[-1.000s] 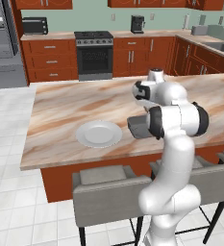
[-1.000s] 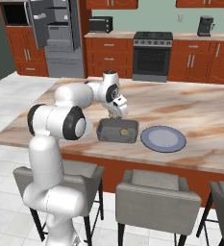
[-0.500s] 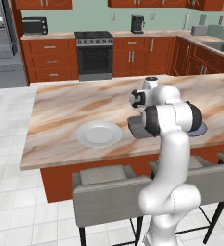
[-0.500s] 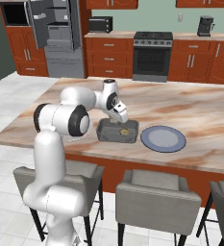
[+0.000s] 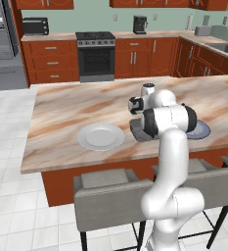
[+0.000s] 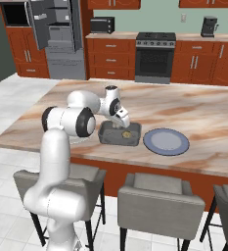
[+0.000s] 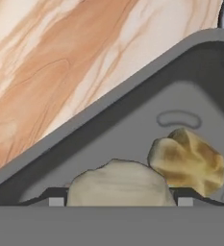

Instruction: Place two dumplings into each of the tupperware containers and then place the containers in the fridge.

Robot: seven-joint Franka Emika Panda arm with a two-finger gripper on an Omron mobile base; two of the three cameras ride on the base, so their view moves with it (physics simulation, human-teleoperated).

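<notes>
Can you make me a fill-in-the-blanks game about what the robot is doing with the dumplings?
1. The grey tupperware container sits on the marble ____.
2. The hand view shows ____ dumplings inside it: a pale one and a browner one.
3. The gripper hangs over the container, its jaws ____ a dumpling.
4. Beside the container lies a round blue-grey ____.

Missing words: counter; two; holding; plate

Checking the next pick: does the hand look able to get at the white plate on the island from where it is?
Not yet: the hand still holds a dumpling over the tupperware container, though the white plate lies uncovered on the same island, nothing between them.
</notes>
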